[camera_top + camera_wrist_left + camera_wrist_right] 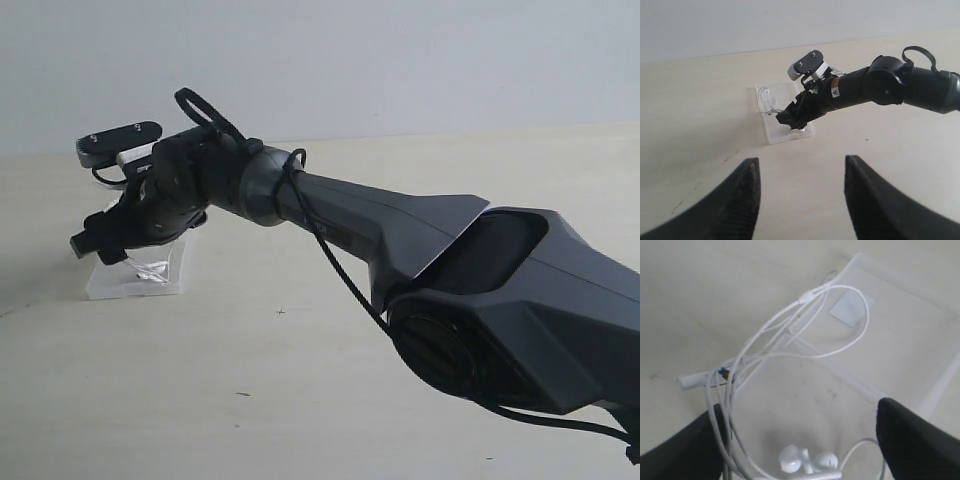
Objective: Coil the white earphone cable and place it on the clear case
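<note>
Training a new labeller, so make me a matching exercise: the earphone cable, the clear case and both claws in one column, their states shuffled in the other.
1. thin white earphone cable
2. flat translucent clear plastic case
3. left claw
4. right claw

a. open, low over the case
b. lying flat on the table
c. open, well back from the case
d. in loose loops

Pairs: 1-d, 2-b, 3-c, 4-a.

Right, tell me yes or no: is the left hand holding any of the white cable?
No. The left hand is open with nothing between its fingers, well apart from the clear case.
</note>
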Controlling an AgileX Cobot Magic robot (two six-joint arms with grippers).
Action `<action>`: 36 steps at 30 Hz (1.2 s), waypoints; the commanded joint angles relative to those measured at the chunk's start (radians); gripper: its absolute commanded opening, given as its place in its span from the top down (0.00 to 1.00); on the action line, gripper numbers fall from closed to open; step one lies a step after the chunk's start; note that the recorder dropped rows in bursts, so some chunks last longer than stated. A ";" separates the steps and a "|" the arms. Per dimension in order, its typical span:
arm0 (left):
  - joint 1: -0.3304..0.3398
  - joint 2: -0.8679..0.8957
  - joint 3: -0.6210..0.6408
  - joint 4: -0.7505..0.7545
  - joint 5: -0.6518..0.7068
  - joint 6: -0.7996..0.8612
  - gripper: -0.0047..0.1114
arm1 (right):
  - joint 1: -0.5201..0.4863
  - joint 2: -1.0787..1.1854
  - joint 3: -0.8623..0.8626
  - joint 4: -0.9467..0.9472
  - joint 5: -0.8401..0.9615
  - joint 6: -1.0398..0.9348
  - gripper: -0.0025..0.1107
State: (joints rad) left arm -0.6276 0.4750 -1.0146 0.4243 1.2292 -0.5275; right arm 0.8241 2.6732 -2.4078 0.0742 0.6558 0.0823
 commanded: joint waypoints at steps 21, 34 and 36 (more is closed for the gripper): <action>0.002 -0.002 0.003 -0.016 -0.014 0.004 0.52 | -0.022 -0.007 -0.007 -0.186 0.209 0.102 0.26; 0.002 -0.002 0.003 -0.020 -0.022 0.002 0.52 | -0.022 -0.033 -0.053 -0.185 0.302 0.102 0.26; 0.002 -0.002 0.003 -0.027 -0.022 0.002 0.52 | -0.022 -0.033 -0.053 -0.185 0.316 0.102 0.26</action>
State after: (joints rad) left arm -0.6276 0.4750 -1.0146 0.4060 1.2254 -0.5275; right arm 0.8085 2.6542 -2.4514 -0.1014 0.9423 0.1795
